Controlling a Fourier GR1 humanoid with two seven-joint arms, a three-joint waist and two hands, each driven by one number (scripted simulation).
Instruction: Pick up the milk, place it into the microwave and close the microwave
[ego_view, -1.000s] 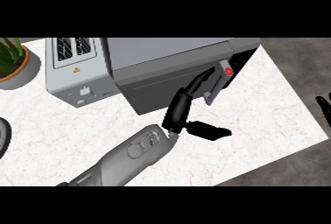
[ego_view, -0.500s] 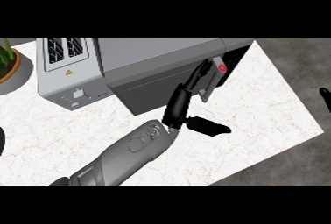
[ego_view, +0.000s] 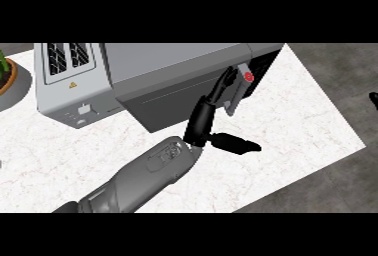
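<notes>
The grey microwave (ego_view: 173, 57) stands at the back of the white counter. Its dark door (ego_view: 166, 102) is swung almost against the body, with a red spot on the end of its handle by the black panel. My left hand (ego_view: 201, 122) is open. Its straight fingers (ego_view: 221, 90) lie against the door's right edge and its thumb (ego_view: 236, 143) sticks out to the right. No milk shows in the head view. Only a black sliver of my right hand (ego_view: 373, 100) shows at the right edge.
A potted plant (ego_view: 10, 82) stands at the far left, beside a light-grey toaster with two slots. The marble counter (ego_view: 310, 125) ends in an edge on the right and along the lower right, with dark floor beyond.
My left hand has moved slightly up along the door. The plant has slid towards the left edge of the view.
</notes>
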